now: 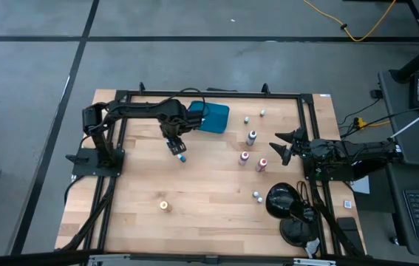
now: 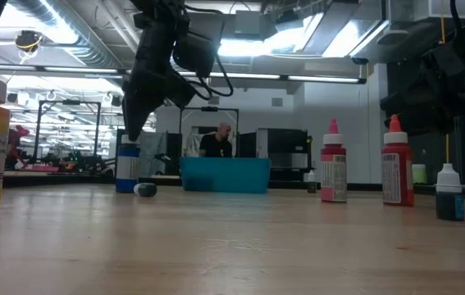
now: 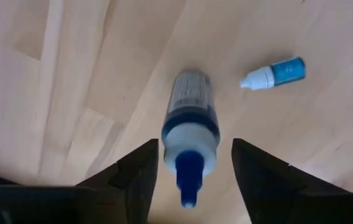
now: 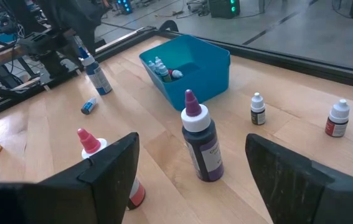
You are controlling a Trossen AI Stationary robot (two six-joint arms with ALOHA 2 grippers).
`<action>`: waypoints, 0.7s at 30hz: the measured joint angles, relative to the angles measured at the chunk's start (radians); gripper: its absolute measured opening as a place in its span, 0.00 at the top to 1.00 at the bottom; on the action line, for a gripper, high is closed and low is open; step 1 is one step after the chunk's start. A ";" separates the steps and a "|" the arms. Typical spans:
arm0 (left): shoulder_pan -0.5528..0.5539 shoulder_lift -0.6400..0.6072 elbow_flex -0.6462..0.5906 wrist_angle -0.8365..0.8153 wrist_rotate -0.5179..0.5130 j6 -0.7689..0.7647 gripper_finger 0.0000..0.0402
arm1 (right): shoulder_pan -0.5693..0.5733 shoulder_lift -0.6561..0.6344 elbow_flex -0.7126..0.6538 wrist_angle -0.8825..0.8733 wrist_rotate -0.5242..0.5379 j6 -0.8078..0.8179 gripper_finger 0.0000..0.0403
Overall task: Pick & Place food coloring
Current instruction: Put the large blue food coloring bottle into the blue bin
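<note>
A blue-tipped food coloring bottle (image 3: pixel 190 134) stands upright on the wooden table. My left gripper (image 3: pixel 195 144) hangs just above it, open, one finger on either side of its cap and apart from it. A tiny blue bottle (image 3: pixel 274 73) lies on its side close by. The teal tray (image 1: pixel 213 117) sits at the far middle and holds a few small bottles (image 4: pixel 161 67). My right gripper (image 1: pixel 280 146) waits open at the right. In front of it stand a purple bottle (image 4: pixel 201 146) and two red-tipped bottles (image 1: pixel 244 157) (image 1: pixel 262 164).
Small white-capped vials stand right of the tray (image 1: pixel 246 119) (image 1: pixel 262 113), and two more stand near the right front (image 1: pixel 256 196). An orange bottle (image 1: pixel 164 206) stands alone at the near left. A black lamp-like object (image 1: pixel 279 201) sits at the near right corner. Black frame rails edge the table.
</note>
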 joint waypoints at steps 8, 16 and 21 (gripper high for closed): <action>0.000 0.000 0.000 -0.003 0.001 0.000 0.63 | 0.000 0.000 0.000 0.000 0.000 0.000 0.27; 0.000 -0.007 -0.027 -0.014 0.018 0.000 0.71 | 0.000 0.000 0.000 0.000 0.000 0.000 0.27; 0.000 -0.003 -0.016 -0.026 0.015 0.000 0.70 | 0.000 0.000 0.000 0.000 0.000 0.000 0.27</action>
